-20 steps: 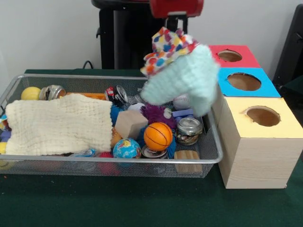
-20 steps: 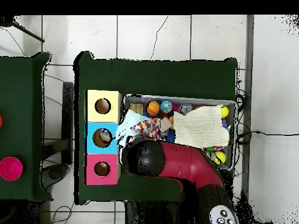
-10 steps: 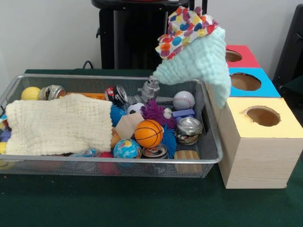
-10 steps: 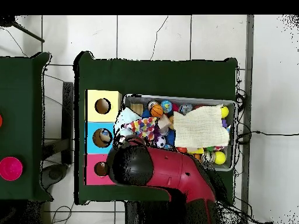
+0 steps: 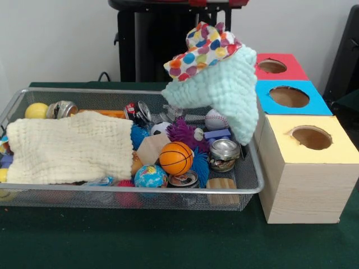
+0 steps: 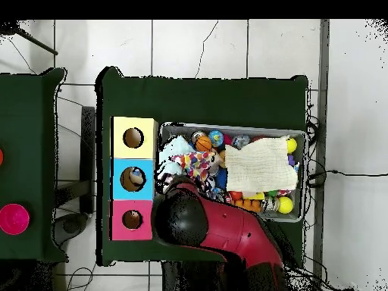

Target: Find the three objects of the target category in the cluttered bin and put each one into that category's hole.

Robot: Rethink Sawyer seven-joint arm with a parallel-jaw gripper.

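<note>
Polka-dot cloth (image 5: 203,49), 1, and 1 mint cloth (image 5: 224,89) hang above the bin (image 5: 247,168); end effector grip unseen.

There are three boxes, one with red top (image 5: 274,66), one blue (image 5: 290,97) and one yellow (image 5: 310,138), one mesh basket (image 5: 255,182), one polka-dot cloth (image 5: 203,50), one mint cloth (image 5: 227,89) and one cream cloth (image 5: 70,147).

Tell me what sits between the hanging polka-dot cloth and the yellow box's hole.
In the front view, the mint cloth and the blue box's top separate the polka-dot cloth from the hole.
</note>
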